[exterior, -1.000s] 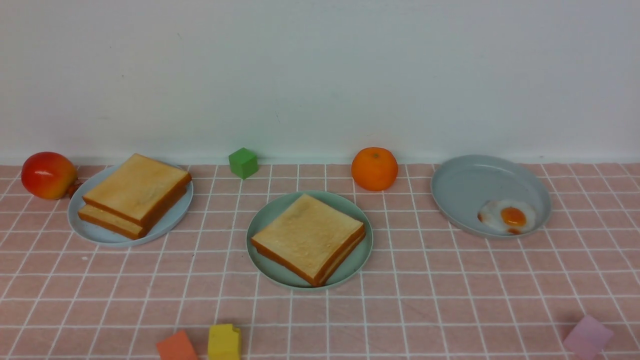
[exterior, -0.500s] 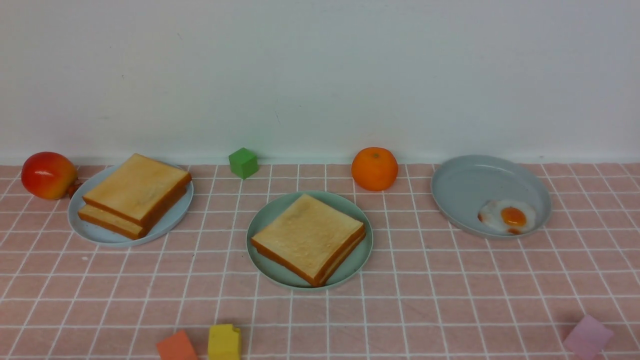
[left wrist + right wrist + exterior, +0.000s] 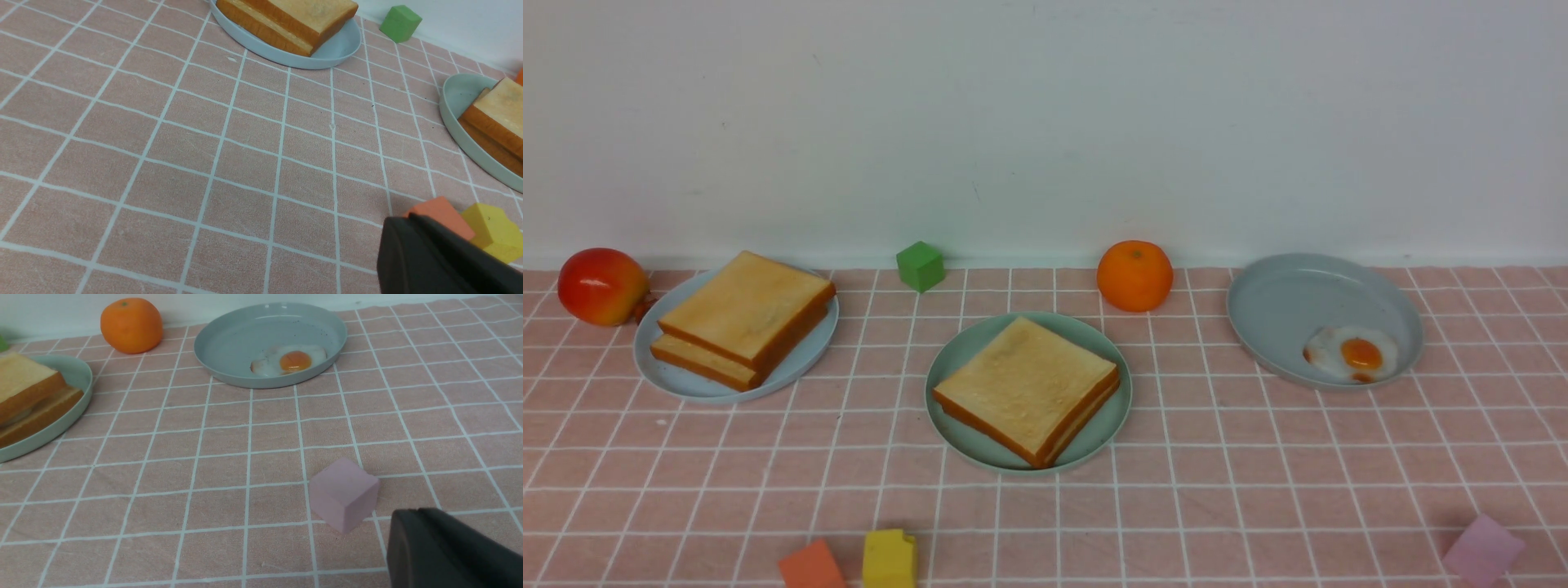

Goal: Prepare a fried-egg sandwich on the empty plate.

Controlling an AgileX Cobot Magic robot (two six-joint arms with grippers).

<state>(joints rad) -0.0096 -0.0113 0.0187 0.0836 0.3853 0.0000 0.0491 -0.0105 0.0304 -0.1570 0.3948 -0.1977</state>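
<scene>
The sandwich (image 3: 1025, 384), two toast slices stacked, lies on the mint-green plate (image 3: 964, 343) at the table's centre. In the right wrist view (image 3: 24, 384) a pale sliver shows in the gap between the slices. A fried egg (image 3: 1352, 354) lies in the blue-grey plate (image 3: 1290, 302) at the right. Neither gripper shows in the front view. My left gripper (image 3: 408, 218) is shut and empty, low over the cloth beside an orange block (image 3: 443, 214). My right gripper (image 3: 414, 512) is shut and empty beside a pink block (image 3: 343, 492).
Spare toast (image 3: 743, 314) sits piled on a blue-grey plate (image 3: 686, 384) at the left, an apple (image 3: 600, 286) beside it. A green cube (image 3: 920, 265) and an orange (image 3: 1134, 275) stand at the back. A yellow block (image 3: 889, 558) lies at the front edge.
</scene>
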